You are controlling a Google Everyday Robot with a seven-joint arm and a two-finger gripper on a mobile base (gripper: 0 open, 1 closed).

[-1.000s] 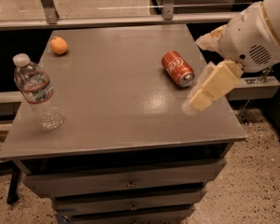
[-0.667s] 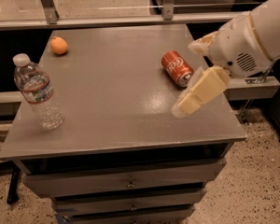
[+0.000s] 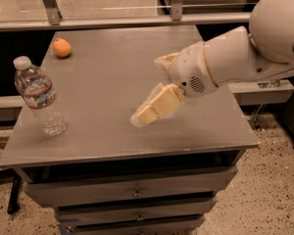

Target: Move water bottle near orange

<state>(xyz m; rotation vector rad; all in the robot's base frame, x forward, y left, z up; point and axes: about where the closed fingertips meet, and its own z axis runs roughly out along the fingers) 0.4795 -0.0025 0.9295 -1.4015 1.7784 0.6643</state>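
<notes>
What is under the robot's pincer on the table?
Only bare grey table shows under the pincer, which hangs open over the middle. The arm covers the table's right part; what lies there is hidden.

spread claw above table centre

White arm, cream gripper
Glossy white rounded arm shells, 1 thin yellow seam ring and a round slotted grille at the wrist; the gripper sits at its 8 o'clock, 2 cream fingers parted.
</notes>
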